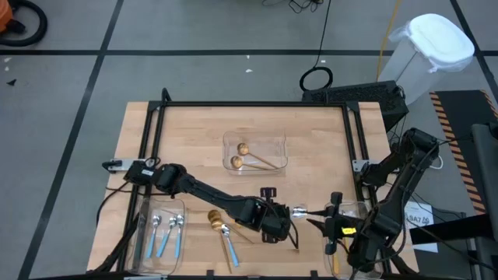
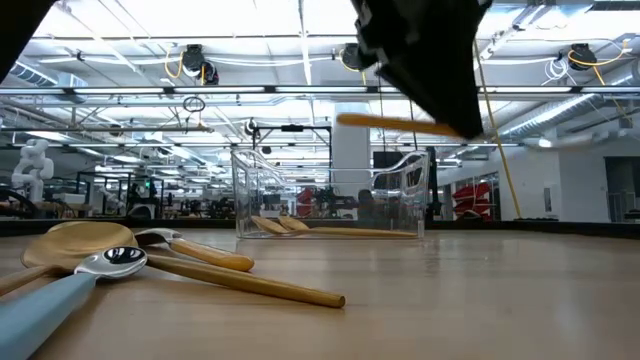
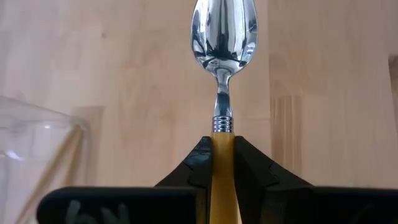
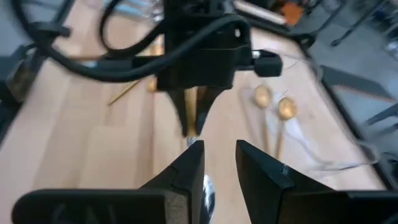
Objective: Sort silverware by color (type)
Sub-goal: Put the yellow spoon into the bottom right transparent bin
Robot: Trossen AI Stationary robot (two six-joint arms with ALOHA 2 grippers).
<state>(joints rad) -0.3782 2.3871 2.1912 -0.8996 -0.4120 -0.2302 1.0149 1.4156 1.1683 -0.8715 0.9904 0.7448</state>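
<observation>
Progress-wise we're halfway: left gripper (image 3: 222, 163) pinching an orange-handled spoon (image 3: 222, 37), right gripper (image 4: 219, 163) spread, loose spoons (image 1: 221, 225) left.

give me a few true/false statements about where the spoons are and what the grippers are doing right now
1. The left gripper is shut on an orange-handled spoon. True.
2. The clear tray at the table's middle holds blue-handled spoons. False: it holds two gold spoons.
3. Three blue-handled spoons lie in the tray by the left arm's base. True.
4. The right gripper has its fingers clamped flat together. False: a gap shows between them.
5. No spoons lie loose on the table. False: a gold spoon and a blue-handled one lie there.
</observation>
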